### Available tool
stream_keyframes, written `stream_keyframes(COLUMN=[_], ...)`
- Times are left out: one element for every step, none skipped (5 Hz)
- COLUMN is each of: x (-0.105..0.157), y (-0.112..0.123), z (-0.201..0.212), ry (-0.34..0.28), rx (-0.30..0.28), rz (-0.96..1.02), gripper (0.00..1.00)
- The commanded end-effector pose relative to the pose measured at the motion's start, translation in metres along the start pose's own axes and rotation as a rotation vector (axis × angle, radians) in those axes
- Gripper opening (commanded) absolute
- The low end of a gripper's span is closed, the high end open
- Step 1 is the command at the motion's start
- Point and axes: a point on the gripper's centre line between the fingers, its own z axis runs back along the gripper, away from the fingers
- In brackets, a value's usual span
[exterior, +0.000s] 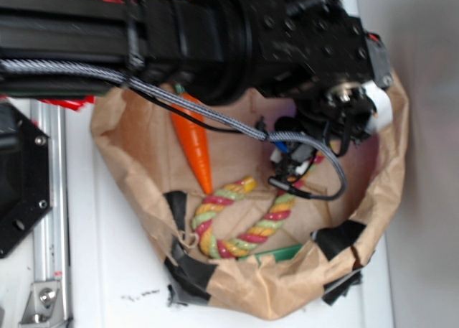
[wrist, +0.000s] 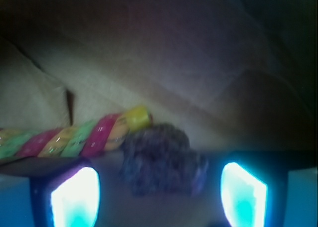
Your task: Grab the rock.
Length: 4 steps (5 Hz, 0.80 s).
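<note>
The rock [wrist: 159,157] is a dark, rough, pitted lump on the brown paper floor, seen close up in the wrist view. It lies between the two glowing fingers [wrist: 74,197] of my gripper [wrist: 159,176], which stands open with a gap on each side of the rock. The end of the striped rope toy [wrist: 74,137] touches the rock's left side. In the exterior view my black arm [exterior: 287,41] reaches down into the paper bin and hides the rock and most of the gripper.
The crumpled brown paper bin [exterior: 287,292] has raised walls patched with black tape. Inside lie an orange carrot [exterior: 195,145], the curved rope toy [exterior: 237,220] and a green flat piece [exterior: 280,254]. A metal rail [exterior: 50,199] runs along the left.
</note>
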Motion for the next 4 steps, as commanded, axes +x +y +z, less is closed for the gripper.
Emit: stream_keyframes(x=[0.015, 0.003, -0.006, -0.013], y=[0.0, -0.008, -0.015, -0.022], z=[-0.01, -0.025, -0.022, -0.007], ry=[-0.037, 0.023, 0.025, 0.014], rx=[0.002, -0.05, -0.054, -0.066], rz=[-0.038, -0.077, -0.083, -0.062], gripper=[1.0, 1.0, 0.1, 0.0])
